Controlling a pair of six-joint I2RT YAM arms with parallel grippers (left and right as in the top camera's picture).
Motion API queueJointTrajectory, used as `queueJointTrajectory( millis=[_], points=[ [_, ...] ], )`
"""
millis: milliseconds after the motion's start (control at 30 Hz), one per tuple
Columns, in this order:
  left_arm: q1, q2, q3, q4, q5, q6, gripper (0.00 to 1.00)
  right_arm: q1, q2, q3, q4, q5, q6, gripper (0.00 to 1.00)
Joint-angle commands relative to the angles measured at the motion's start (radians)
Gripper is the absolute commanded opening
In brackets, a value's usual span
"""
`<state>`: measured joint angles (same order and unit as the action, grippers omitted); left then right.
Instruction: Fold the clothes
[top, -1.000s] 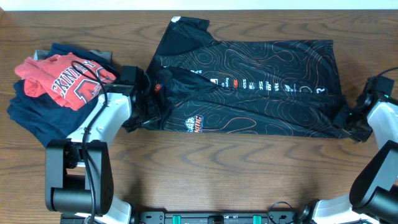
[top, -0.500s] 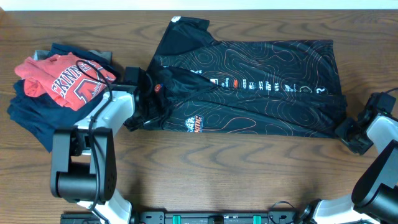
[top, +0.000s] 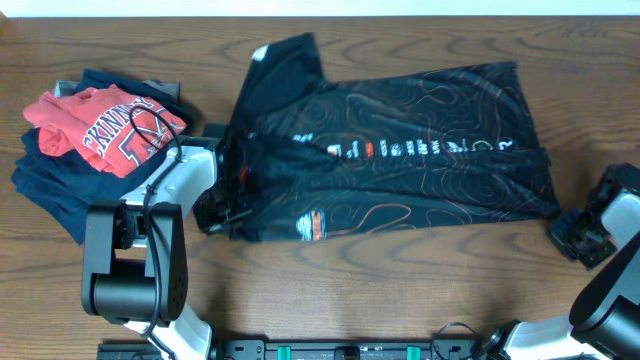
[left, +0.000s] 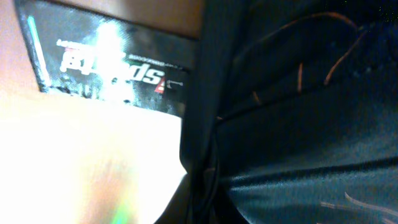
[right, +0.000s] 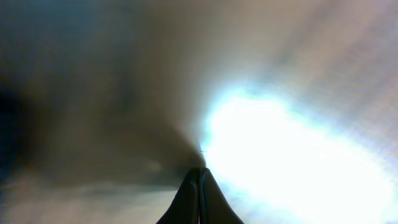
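Overhead, we start the fold: left end effector (top: 222, 210) clamps the garment (top: 420, 180); right end effector (top: 575, 232), closed empty, must grip its corner.

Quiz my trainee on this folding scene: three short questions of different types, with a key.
1. True or false: the right gripper holds the black garment.
2. What lies on top of the navy pile? A. red shirt B. a towel C. a gripper
3. Fill in: the garment's edge is pinched by the ____ gripper.

Key
1. False: its fingers are shut on nothing, off to the garment's side.
2. A
3. The left gripper.
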<state>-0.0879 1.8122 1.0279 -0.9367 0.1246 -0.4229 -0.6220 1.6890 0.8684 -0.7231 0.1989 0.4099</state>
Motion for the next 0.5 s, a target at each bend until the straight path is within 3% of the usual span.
queueJointTrajectory(
  millis=[0, 200, 233, 300, 367, 467],
  points=[
    [0.000, 0.013, -0.006, -0.090, -0.005, -0.005, 0.06, -0.038, -0.005, -0.006, -0.018, 0.058, 0.050, 0.01],
    [-0.003, 0.007, -0.006, -0.100, -0.006, 0.029, 0.06, -0.029, -0.061, -0.005, 0.007, -0.081, -0.010, 0.02],
    [-0.003, 0.007, -0.006, -0.090, -0.006, 0.029, 0.06, -0.025, -0.074, -0.005, 0.022, -0.128, -0.031, 0.07],
    [-0.003, 0.007, -0.006, -0.074, -0.006, 0.028, 0.06, -0.018, -0.095, -0.005, 0.060, -0.241, -0.079, 0.32],
    [-0.003, 0.007, -0.006, -0.064, -0.006, 0.027, 0.06, -0.007, -0.100, -0.005, 0.095, -0.318, -0.111, 0.47],
    [-0.003, 0.007, -0.006, -0.060, -0.006, 0.028, 0.06, 0.007, -0.097, -0.006, 0.117, -0.323, -0.112, 0.49]
  ],
)
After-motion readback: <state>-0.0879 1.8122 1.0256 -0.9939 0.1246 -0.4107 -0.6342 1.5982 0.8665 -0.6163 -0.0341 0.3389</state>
